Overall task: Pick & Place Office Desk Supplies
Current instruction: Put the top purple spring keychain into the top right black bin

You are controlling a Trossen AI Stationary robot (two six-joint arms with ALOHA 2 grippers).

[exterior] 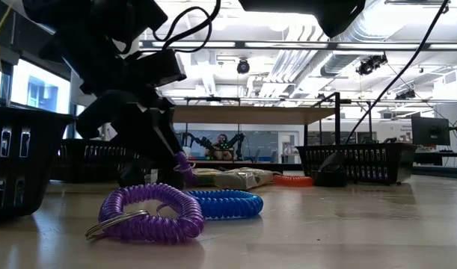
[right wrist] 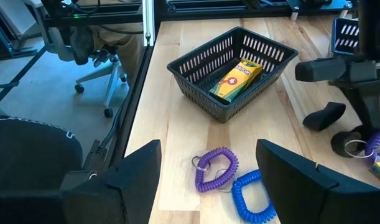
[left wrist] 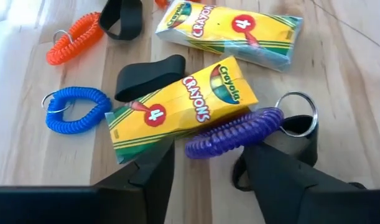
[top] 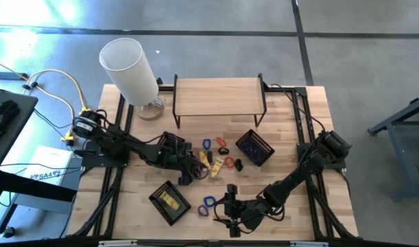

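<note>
Left gripper (left wrist: 205, 171): fingers apart, straddling purple coil band (left wrist: 234, 132) mid-worktop, touching crayon packet (left wrist: 180, 107) at its 5 o'clock
Handling: probably light, springy; pinch across the coil
Right gripper (right wrist: 208, 180): fingers released, waiting

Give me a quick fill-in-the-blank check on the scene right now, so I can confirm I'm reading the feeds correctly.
1. The left claw straddles a coil band whose colour is ____.
2. The black basket ahead of the right claw holds one box of ____.
3. In the right wrist view, the purple coil band lies beside a coil band coloured ____.
4. The right claw's fingers stand ____, holding nothing.

Missing words: purple; crayons; blue; open
</note>
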